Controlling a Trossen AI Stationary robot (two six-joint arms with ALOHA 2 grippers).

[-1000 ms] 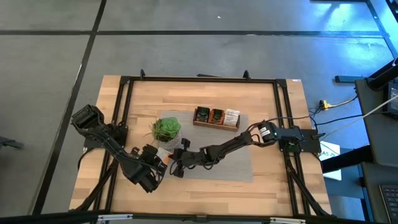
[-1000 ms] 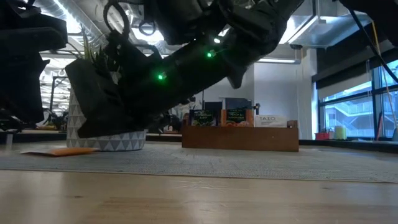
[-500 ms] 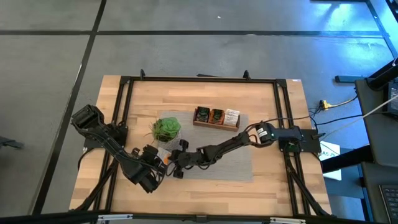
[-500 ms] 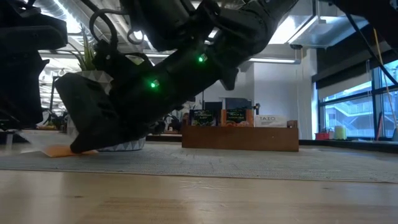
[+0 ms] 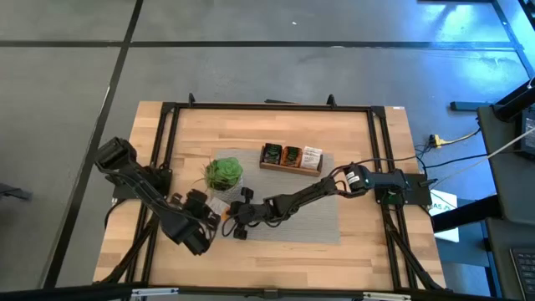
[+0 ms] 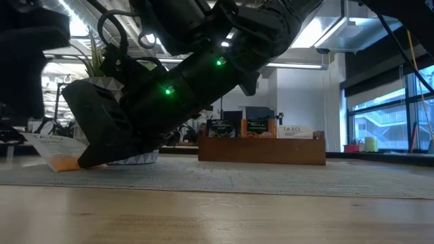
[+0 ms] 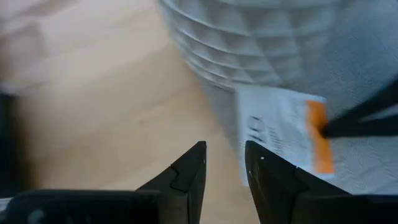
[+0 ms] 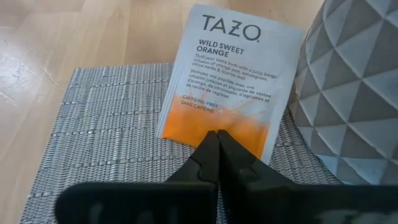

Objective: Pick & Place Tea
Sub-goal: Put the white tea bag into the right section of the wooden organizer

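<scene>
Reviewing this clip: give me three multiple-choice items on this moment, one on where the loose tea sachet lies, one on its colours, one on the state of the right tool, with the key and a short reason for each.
1. Where does the loose tea sachet lie?
A. Inside the wooden box
B. Beside the plant pot, partly on the grey mat
C. On the floor

2. What colours is that sachet?
A. White with orange
B. Solid green
C. Blue with yellow

3. How is the right tool?
A. Wide open above the wooden box
C. Out of sight in every view
B. Shut, with its tips on the sachet's orange end

Key: 1 B, the right wrist view shows it next to the faceted plant pot, its orange end on the grey mat and its far end over bare wood. 2 A, white upper part with print, orange lower band. 3 B, the fingers meet in one point at the sachet's orange edge.
</scene>
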